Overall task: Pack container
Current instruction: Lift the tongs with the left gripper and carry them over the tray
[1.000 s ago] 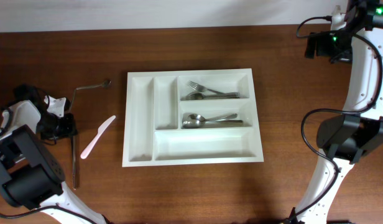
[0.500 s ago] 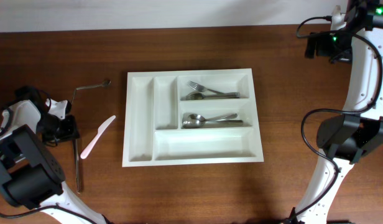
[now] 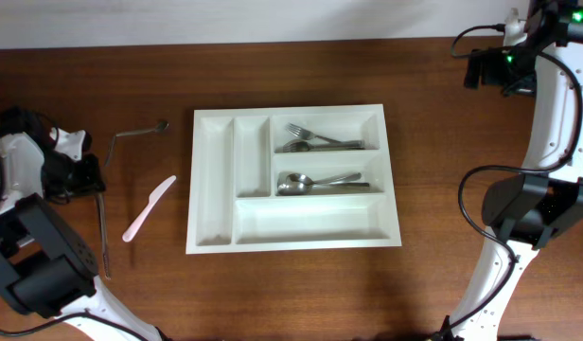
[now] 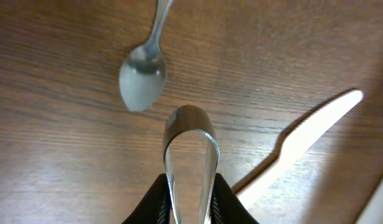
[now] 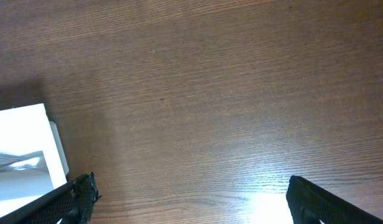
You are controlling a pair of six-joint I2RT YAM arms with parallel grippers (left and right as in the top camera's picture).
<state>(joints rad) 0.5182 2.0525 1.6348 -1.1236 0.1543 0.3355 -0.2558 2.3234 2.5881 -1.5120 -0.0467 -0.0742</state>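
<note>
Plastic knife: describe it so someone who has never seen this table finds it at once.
Start at the white cutlery tray in the middle of the table and look at the bare wood just off its left side. The plastic knife lies there on a slant. It is the only pale pink plastic piece; the spoon nearby and the utensil in the left gripper are metal.

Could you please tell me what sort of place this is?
Likely a robotics lab bench, not a kitchen: a wooden table, left arm and right arm, a white cutlery tray holding forks and spoons.
</note>
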